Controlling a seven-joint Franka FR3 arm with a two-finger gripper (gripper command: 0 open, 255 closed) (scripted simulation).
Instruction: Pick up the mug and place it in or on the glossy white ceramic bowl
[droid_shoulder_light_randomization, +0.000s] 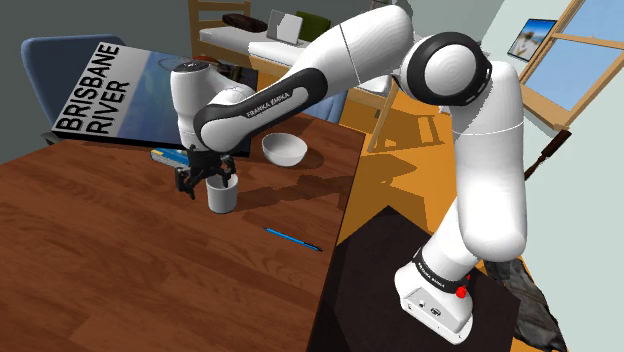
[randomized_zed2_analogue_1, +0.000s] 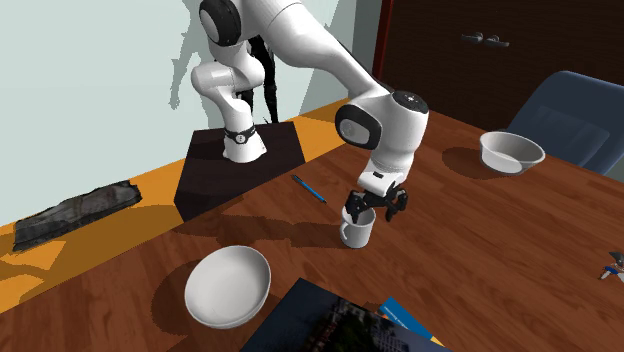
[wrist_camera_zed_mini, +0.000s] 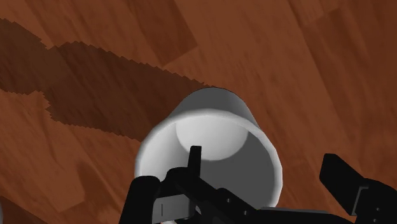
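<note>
bedroom with bed (droid_shoulder_light_randomization: 262, 48), wooden table (droid_shoulder_light_randomization: 90, 230)

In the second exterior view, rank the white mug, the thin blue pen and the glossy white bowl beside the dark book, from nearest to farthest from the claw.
1. The white mug, just below the claw.
2. The thin blue pen, on the side towards the stand.
3. The glossy white bowl, by the wooden table edge, at the view's lower left.

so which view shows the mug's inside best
The wrist view: it looks down into the mug, showing its rim and inner bottom. The shoulder and second exterior views show mostly its outer wall, from farther off.
</note>
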